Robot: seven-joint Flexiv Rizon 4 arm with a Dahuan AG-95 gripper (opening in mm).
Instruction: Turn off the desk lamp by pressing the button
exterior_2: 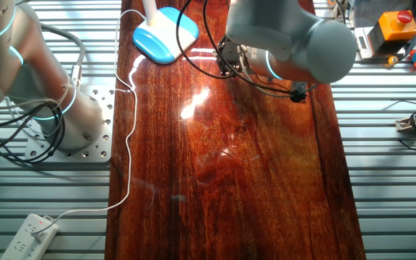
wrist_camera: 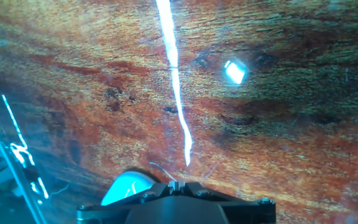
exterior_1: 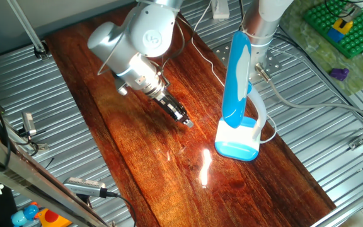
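Note:
The desk lamp [exterior_1: 238, 82] stands on the right of the wooden table [exterior_1: 137, 164]. It has a long blue head, a curved white neck and a white base with a light-blue rim [exterior_1: 237, 142]. The base also shows in the other fixed view [exterior_2: 166, 35] and as a blue edge in the hand view [wrist_camera: 126, 186]. I cannot make out the button in any view. My gripper [exterior_1: 184, 120] hangs low over the wood, left of the base and apart from it. Its fingertips [wrist_camera: 174, 184] sit together, shut on nothing. The lamp's light glares on the wood [wrist_camera: 173, 81].
A white cable [exterior_2: 125, 130] runs along the table's edge to a power strip [exterior_2: 31, 232]. A second arm's base [exterior_2: 56, 108] stands beside the table. A green brick plate [exterior_1: 336, 28] and an orange box with a red button [exterior_2: 396, 25] lie off the wood.

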